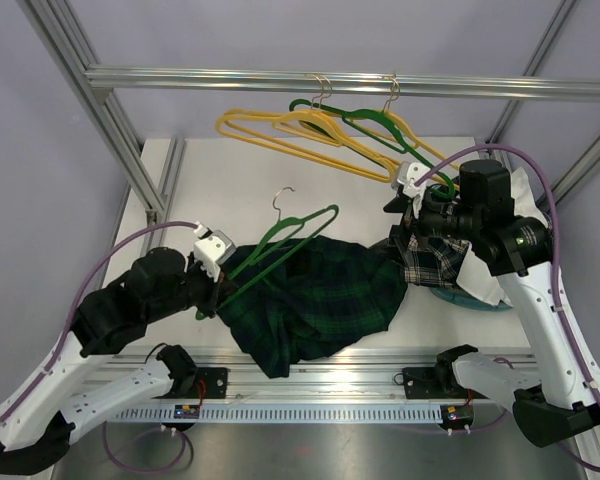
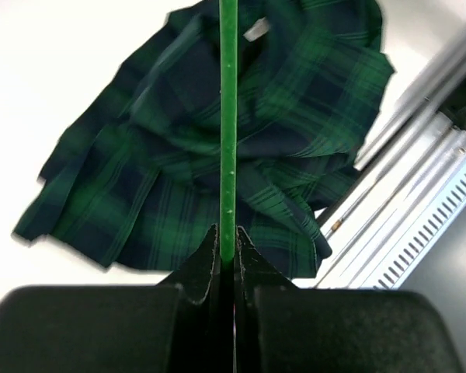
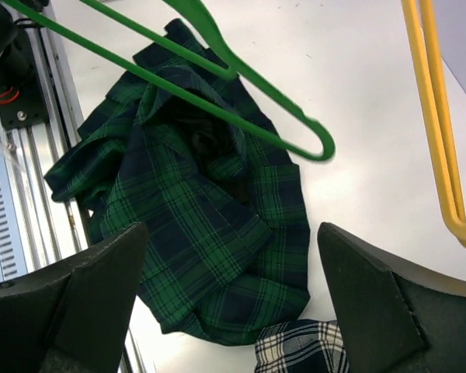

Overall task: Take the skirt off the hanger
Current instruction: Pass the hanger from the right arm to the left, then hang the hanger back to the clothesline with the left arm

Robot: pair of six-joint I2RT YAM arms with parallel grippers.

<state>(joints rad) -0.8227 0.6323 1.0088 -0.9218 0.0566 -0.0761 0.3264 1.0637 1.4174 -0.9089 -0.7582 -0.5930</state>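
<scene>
Two grippers are seen over the white table: the left gripper is clamped tight on the thin bar of the green hanger; the right gripper is spread wide with nothing between its fingers. The skirt, dark green plaid, is heaped on the table near its front edge, partly beneath the hanger; whether any fabric is caught on the hanger cannot be told; a checked cloth is bunched below the right gripper.

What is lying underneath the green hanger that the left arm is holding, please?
The green plaid skirt lies crumpled on the white table beneath the green hanger. Whatever sits under the skirt is covered.
</scene>
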